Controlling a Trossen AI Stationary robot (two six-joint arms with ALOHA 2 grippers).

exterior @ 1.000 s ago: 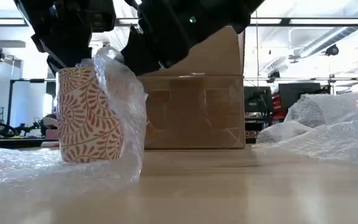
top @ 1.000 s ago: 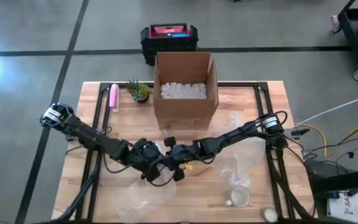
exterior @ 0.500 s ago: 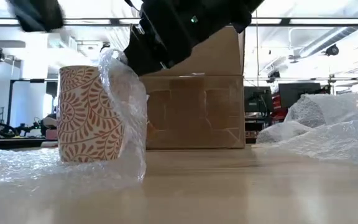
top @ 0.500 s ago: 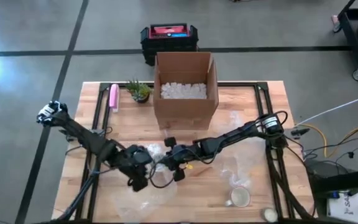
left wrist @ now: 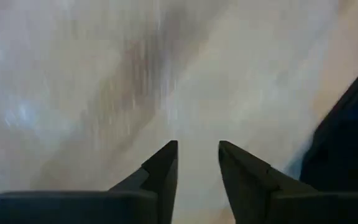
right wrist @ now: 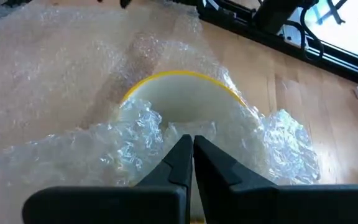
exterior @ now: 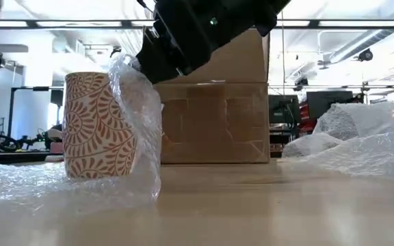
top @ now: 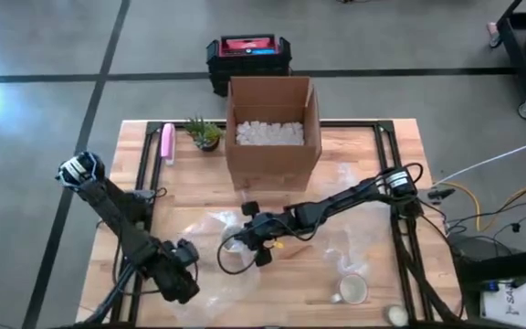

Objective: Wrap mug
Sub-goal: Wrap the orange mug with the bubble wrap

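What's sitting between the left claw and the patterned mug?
Only crinkled bubble wrap spread on the wood, seen from above, separates the left claw from the mug.

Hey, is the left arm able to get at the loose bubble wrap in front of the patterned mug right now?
Probably yes. The left gripper hangs open over the bubble wrap spread beside the mug, nothing between. The right gripper pinches wrap at the mug's far side, clear of that path.

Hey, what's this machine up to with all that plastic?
It is wrapping a mug in bubble wrap. The right gripper is pinched shut on an edge of the wrap, holding it against the mug's side. The mug stands upright on the wrap, only partly covered. The left gripper is open near the table's front left, holding nothing.
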